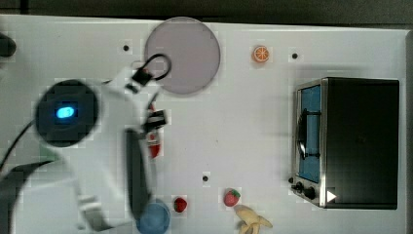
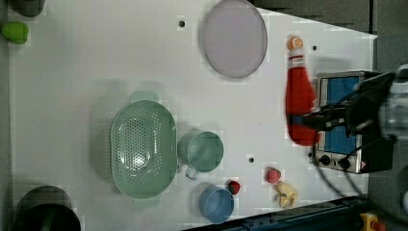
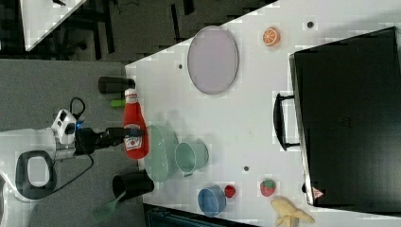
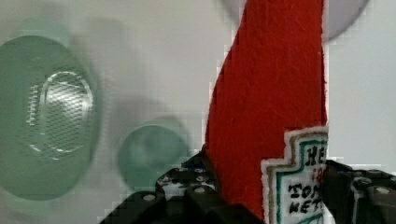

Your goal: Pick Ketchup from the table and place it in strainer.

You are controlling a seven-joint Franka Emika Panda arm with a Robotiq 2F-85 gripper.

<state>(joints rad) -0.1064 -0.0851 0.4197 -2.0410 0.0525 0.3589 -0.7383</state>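
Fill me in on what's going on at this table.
The robot arm's hand is clamped on the ketchup at its label and has it lifted off the table. The strainer sits with nothing in it, a green cup beside it, so the bottle has not been placed yet.
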